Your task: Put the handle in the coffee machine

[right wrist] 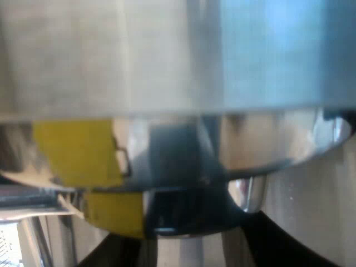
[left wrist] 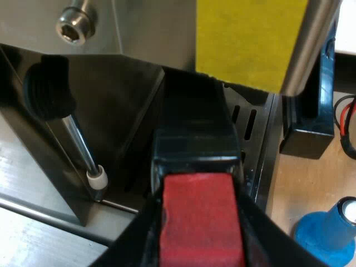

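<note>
The holder's dark handle (left wrist: 194,139) runs from just before me towards the espresso machine (left wrist: 139,33), passing under a patch of yellow tape (left wrist: 250,39) on its metal front. My left gripper (left wrist: 201,245) is shut on the handle's red end (left wrist: 201,211), with a black finger on either side. The holder's metal head is hidden under the machine's front. My right gripper (right wrist: 189,256) is very close to the machine's shiny curved metal (right wrist: 267,139), beside the same yellow tape (right wrist: 78,156). A dark shape (right wrist: 172,183) sits under that curve.
The steam wand (left wrist: 80,150), with a black knob and a white tip, hangs beside the handle over the slotted drip tray (left wrist: 250,125). A blue tamper (left wrist: 328,233) stands on the wooden table near the machine's corner. A dark box (left wrist: 311,128) is beyond it.
</note>
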`<control>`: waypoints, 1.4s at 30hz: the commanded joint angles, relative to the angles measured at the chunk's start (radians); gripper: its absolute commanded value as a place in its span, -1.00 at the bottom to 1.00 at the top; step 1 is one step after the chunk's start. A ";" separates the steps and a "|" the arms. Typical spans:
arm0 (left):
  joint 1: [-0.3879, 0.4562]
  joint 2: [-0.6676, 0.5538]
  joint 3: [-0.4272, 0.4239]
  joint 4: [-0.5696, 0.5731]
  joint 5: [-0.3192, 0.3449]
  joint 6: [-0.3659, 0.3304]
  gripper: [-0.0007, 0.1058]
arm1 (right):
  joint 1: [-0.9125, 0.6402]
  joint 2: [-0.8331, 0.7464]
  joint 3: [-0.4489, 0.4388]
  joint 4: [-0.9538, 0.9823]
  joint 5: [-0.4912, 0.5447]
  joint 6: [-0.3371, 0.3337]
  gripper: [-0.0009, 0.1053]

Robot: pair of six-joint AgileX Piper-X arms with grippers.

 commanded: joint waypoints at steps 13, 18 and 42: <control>0.030 -0.036 -0.036 -0.020 0.078 -0.008 0.08 | -0.003 -0.037 -0.013 -0.158 0.001 -0.002 -0.38; 0.030 -0.036 -0.036 -0.020 0.078 -0.008 0.36 | -0.003 -0.037 -0.013 -0.175 0.001 -0.002 -0.38; 0.086 -0.036 -0.171 -0.044 0.006 -0.083 -0.97 | -0.003 -0.037 -0.013 -0.180 0.001 -0.002 -0.38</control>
